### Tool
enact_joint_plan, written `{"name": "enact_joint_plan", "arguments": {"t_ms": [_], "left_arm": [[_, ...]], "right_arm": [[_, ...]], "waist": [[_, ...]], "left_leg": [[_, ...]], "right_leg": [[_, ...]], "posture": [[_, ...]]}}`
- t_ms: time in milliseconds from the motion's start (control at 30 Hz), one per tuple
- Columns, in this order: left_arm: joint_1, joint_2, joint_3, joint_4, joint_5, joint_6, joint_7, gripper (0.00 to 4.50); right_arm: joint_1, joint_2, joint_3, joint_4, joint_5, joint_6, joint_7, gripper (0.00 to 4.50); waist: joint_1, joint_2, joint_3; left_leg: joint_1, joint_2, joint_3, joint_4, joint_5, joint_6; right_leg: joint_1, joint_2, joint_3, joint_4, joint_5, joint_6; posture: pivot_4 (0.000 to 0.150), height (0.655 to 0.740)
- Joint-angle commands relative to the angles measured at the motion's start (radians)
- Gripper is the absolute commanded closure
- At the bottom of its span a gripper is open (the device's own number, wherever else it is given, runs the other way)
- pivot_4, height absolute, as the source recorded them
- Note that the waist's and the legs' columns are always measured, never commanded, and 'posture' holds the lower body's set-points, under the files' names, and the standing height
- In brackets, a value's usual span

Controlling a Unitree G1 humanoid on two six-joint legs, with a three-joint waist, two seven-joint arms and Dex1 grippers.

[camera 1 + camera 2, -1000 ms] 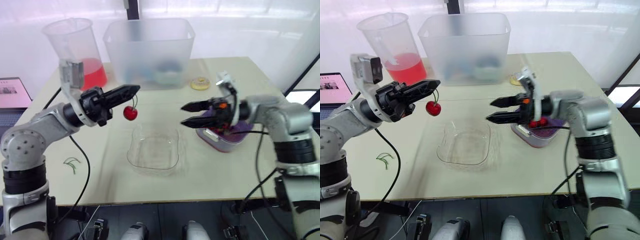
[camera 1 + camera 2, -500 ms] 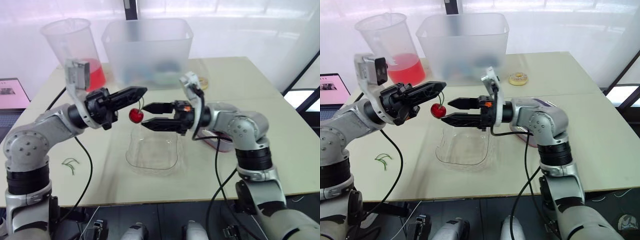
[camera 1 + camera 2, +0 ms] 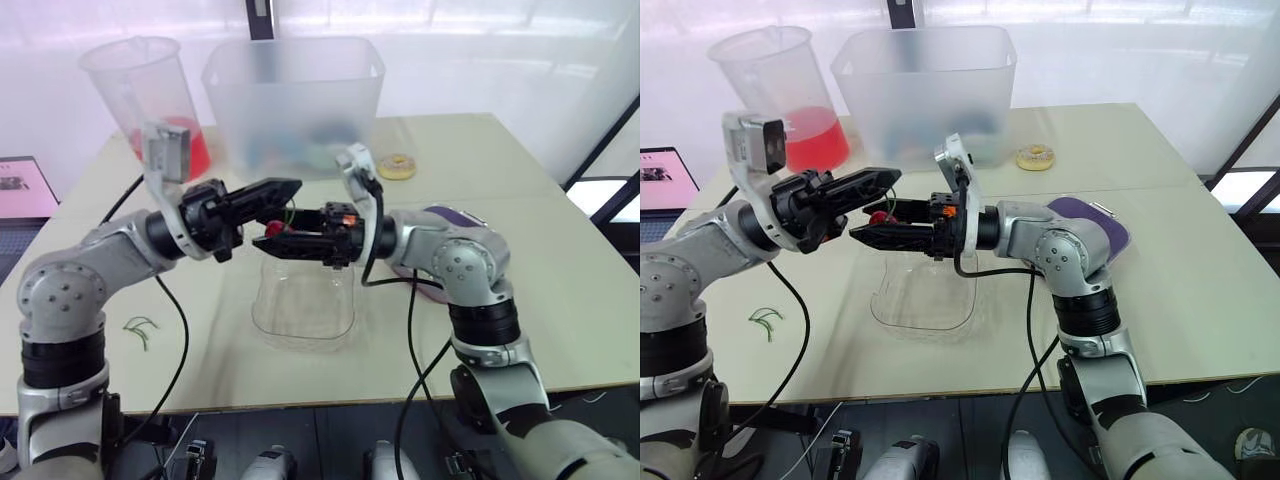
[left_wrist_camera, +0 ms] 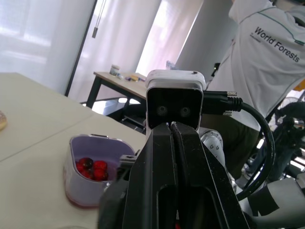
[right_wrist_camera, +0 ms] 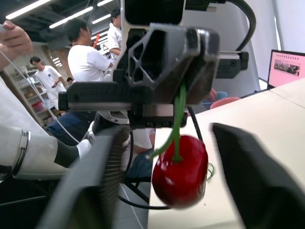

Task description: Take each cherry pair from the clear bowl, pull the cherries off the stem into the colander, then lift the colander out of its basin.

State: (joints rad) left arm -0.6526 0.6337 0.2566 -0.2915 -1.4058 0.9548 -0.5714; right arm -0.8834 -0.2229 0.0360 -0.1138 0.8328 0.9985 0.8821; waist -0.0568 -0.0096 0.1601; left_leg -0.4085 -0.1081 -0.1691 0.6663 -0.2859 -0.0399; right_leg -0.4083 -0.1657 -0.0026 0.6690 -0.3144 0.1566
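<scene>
My left gripper is shut on the green stem of a red cherry, which hangs just below its tips above the clear bowl. My right gripper has reached across from the right and stands open, one finger on each side of the cherry; I cannot tell if they touch it. The left gripper's shut fingers face the right arm. Behind that arm, on the table's right side, sits the purple colander in its basin with several red cherries in it.
At the back stand a large frosted tub and a pitcher with red liquid. A small doughnut lies behind the colander. Loose green stems lie at the left front. People stand in the background.
My right gripper has swung left from above the colander to the hanging cherry and now brackets it. The left gripper edged right, still holding the stem.
</scene>
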Motion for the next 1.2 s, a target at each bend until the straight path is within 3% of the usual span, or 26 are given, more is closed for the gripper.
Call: {"name": "enact_joint_plan", "arguments": {"t_ms": [33,67,700,1033,1200], "left_arm": [[-0.024,0.009,0.014,-0.005,0.001,-0.016,-0.018,4.50],[-0.025,0.009,0.014,-0.005,0.002,-0.017,-0.019,4.50],[-0.018,0.005,0.025,0.010,0.033,-0.027,-0.061,4.50],[-0.013,0.016,0.030,0.013,0.034,-0.023,-0.081,4.50],[-0.013,0.019,0.036,0.015,0.034,-0.029,-0.079,4.50]], "right_arm": [[-0.011,0.010,-0.007,-0.042,0.038,0.007,-0.016,3.52],[-0.008,0.012,-0.008,-0.047,0.047,0.013,-0.022,3.91],[0.015,-0.010,0.054,-0.054,0.064,0.068,-0.038,3.91],[0.050,-0.081,0.115,-0.068,0.046,0.101,-0.015,3.91],[0.041,-0.164,0.037,-0.056,0.071,0.102,0.020,3.91]], "waist": [[-0.001,0.000,0.000],[-0.002,0.000,0.000],[-0.012,0.000,0.000],[-0.010,0.000,0.000],[-0.009,0.000,0.000]], "left_leg": [[0.000,0.000,0.000,0.000,0.000,0.000],[0.000,0.000,0.000,0.000,0.000,0.000],[0.000,0.000,0.000,-0.001,0.000,0.000],[0.000,0.000,0.000,-0.001,0.000,0.000],[0.000,0.000,0.000,-0.001,0.000,0.000]], "right_leg": [[0.000,0.000,0.000,0.000,0.000,0.000],[0.000,0.000,0.000,0.000,0.000,0.000],[0.000,0.000,0.000,0.000,0.000,0.000],[0.000,0.000,0.000,0.000,0.000,0.000],[0.000,0.000,0.000,0.000,0.000,0.000]], "posture": [[0.150,0.7400],[0.150,0.7400],[0.150,0.7400],[0.150,0.7400],[0.150,0.7400]]}}
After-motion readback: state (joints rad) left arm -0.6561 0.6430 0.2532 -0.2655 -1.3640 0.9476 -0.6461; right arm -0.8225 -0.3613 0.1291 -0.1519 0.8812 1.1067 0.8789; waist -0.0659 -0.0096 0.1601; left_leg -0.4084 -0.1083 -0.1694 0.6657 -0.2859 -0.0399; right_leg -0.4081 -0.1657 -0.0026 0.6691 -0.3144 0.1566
